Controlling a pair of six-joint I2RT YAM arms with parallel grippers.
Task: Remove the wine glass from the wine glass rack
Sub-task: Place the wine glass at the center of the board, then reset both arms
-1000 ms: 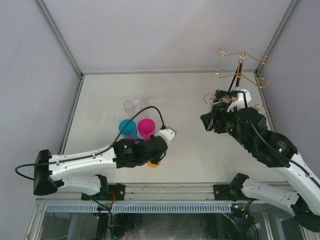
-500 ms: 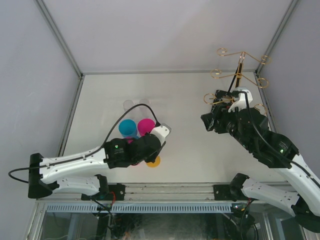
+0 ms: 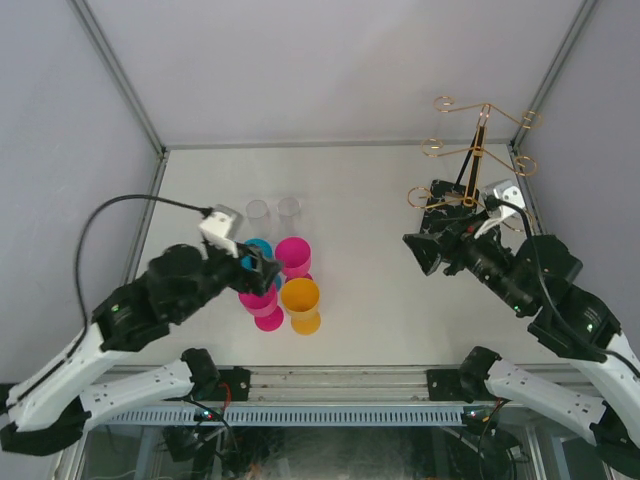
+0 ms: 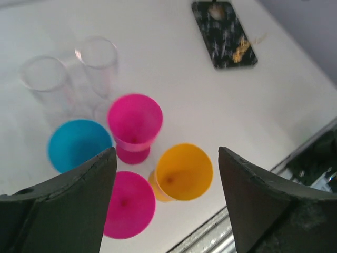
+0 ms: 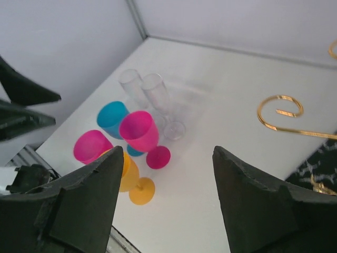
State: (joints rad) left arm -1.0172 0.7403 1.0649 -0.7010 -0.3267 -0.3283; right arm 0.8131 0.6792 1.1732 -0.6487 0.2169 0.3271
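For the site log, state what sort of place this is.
Probably a robot test cell in a lab: a white table boxed in by plain panels on aluminium framing, with staged props, coloured plastic wine glasses and a wine glass rack.

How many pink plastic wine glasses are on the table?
2: one pink plastic wine glass beside the blue plastic glass, another nearer the arms beside the orange plastic glass.

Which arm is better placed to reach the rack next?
Right. Its open gripper sits just beside the rack; the left gripper is across the table, above the glasses.
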